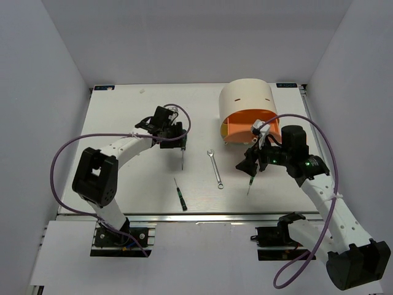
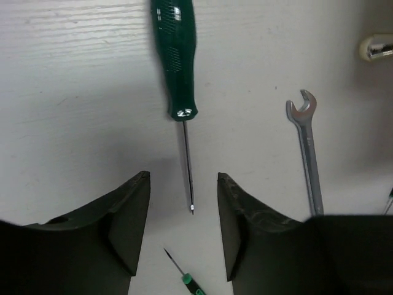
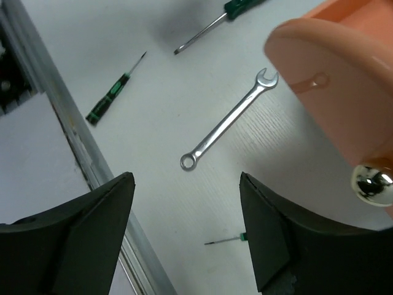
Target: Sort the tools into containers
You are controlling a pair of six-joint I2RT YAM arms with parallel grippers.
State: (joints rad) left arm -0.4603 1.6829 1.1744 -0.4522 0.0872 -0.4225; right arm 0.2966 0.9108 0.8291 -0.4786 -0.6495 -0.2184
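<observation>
Dark fingers of the left gripper [image 2: 183, 203] stand spread and empty, astride the thin metal shaft of a green-handled screwdriver [image 2: 175, 55] lying just to the left-arm side of the silver double-ended wrench [image 2: 306, 153]. Across the wrench, the right gripper [image 3: 185, 184] hangs wide open and empty too, close to the pale beige drum box with an orange drawer front [image 1: 245, 98]. Pinching that slim shaft could let the tool slip or pivot; its handle looks a surer hold.

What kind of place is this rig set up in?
Probably a lab test cell, not a real workshop: a white table boxed in by plain white walls, an aluminium rail at its near edge, and only a few staged items, a wrench, screwdrivers and a drum-shaped box.
</observation>
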